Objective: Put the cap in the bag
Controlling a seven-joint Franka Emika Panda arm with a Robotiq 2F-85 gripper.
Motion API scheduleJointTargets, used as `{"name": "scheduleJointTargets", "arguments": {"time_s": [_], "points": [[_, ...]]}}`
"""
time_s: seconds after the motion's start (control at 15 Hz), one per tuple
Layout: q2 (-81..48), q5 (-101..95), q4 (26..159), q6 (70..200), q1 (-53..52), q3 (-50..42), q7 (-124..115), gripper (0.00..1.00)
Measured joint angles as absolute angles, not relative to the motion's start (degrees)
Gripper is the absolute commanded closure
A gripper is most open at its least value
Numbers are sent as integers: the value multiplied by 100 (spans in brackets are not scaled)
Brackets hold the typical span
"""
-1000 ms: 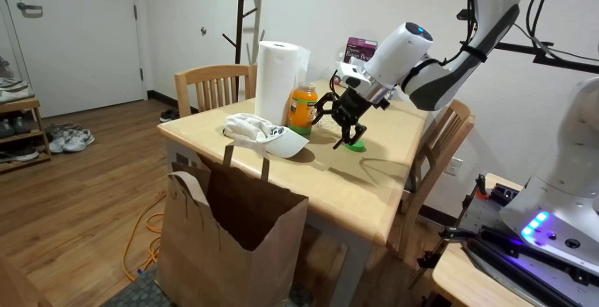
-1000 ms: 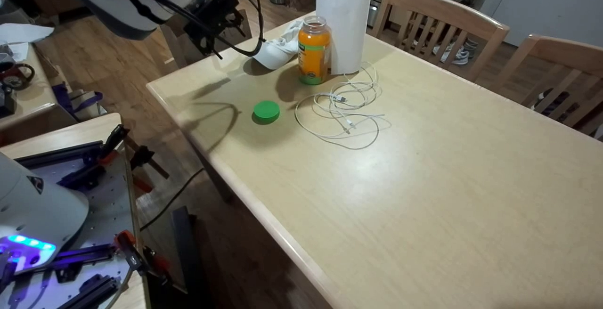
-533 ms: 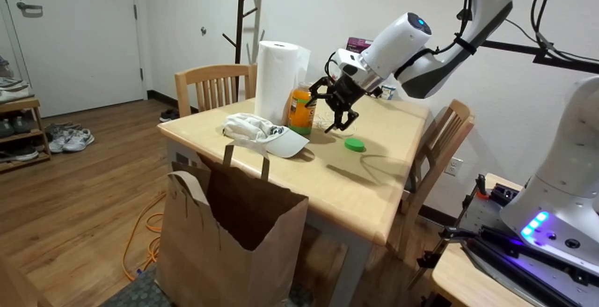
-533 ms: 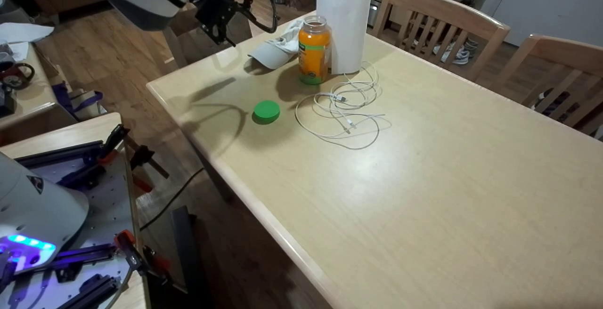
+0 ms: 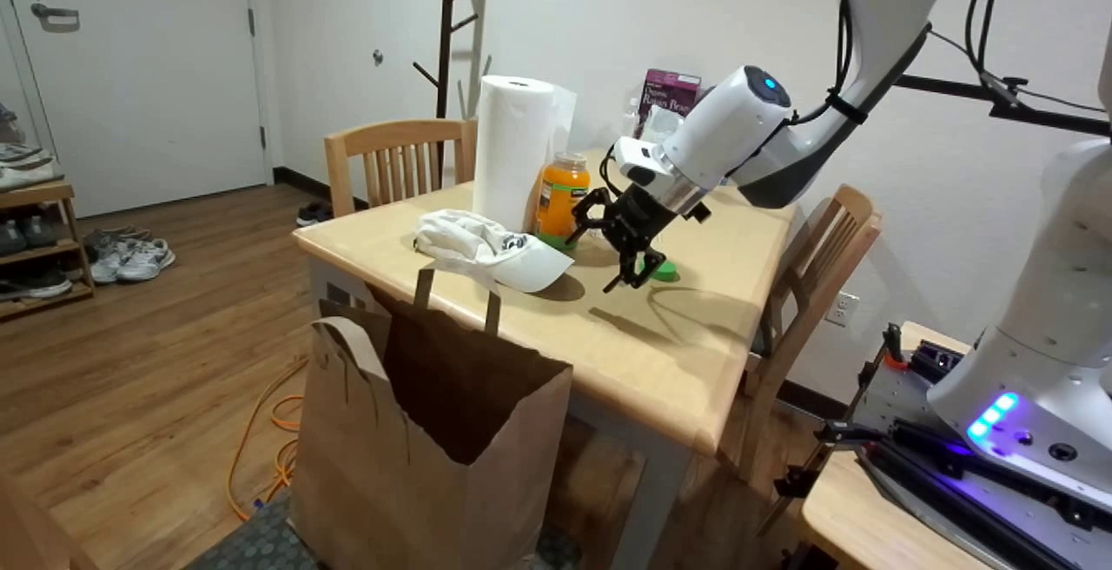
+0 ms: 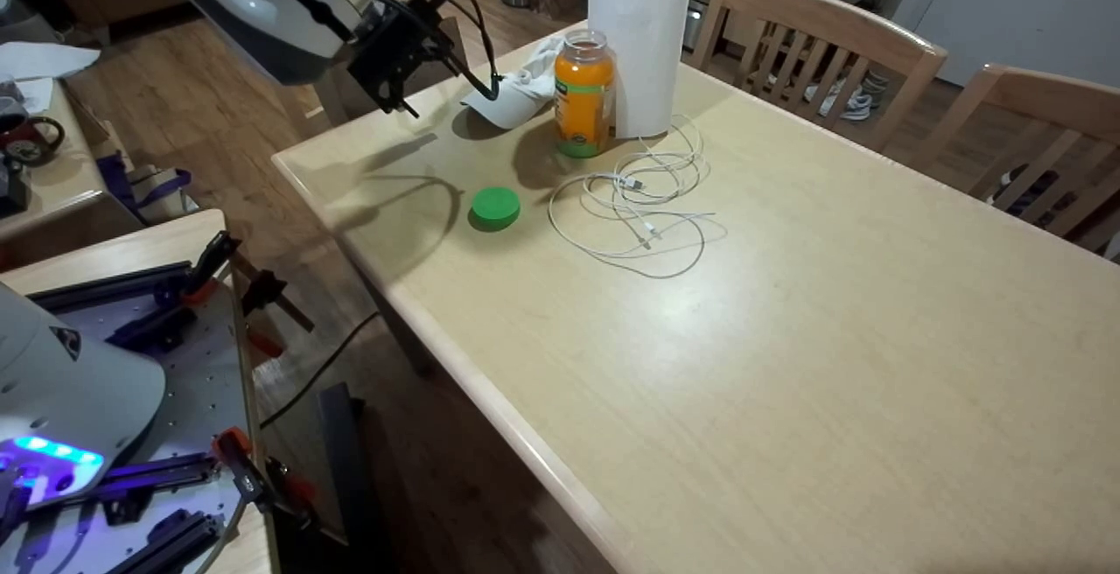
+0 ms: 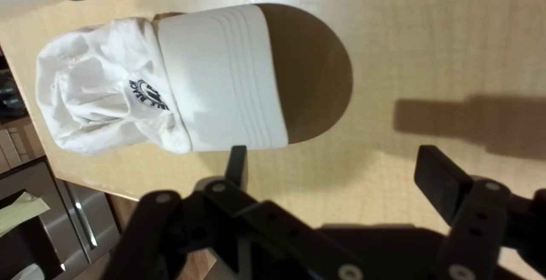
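Exterior views share table (image 6: 744,294), opposite ends. Wrist view: downward, near cap (image 7: 166,88).

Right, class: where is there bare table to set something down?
Bare: the wide stretch of table bordered by white cable and wooden chairs; a smaller patch between green lid and the edge beside the paper bag. The open gripper hovers nearby. Crowded: where cap, orange jar and paper-towel roll cluster.

Claw (image 7: 332,157) spread wide, angled downward, it seems.

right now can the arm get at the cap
Likely yes: the fingers stand open and empty, and the wrist view shows nothing lying on the cap; the jar stands to one side.
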State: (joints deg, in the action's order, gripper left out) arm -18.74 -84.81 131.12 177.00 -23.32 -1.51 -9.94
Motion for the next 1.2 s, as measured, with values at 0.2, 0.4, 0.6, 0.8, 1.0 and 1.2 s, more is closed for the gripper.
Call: {"name": "scheduleJointTargets", "arguments": {"time_s": [0.2,0.4,0.6,0.8,1.0,1.2], "points": [[-2003,-9451,12945,17594,-2504,-252,-1529,0],[-2167,-10369,12773,17428,-2556,-227,-1988,0],[-2331,-11142,12631,17167,-2568,-126,-2352,0],[-2469,-11755,12513,16863,-2568,-7,-2578,0],[-2542,-12153,12425,16593,-2568,75,-2719,0],[-2562,-12417,12365,16328,-2567,92,-2784,0]]}}
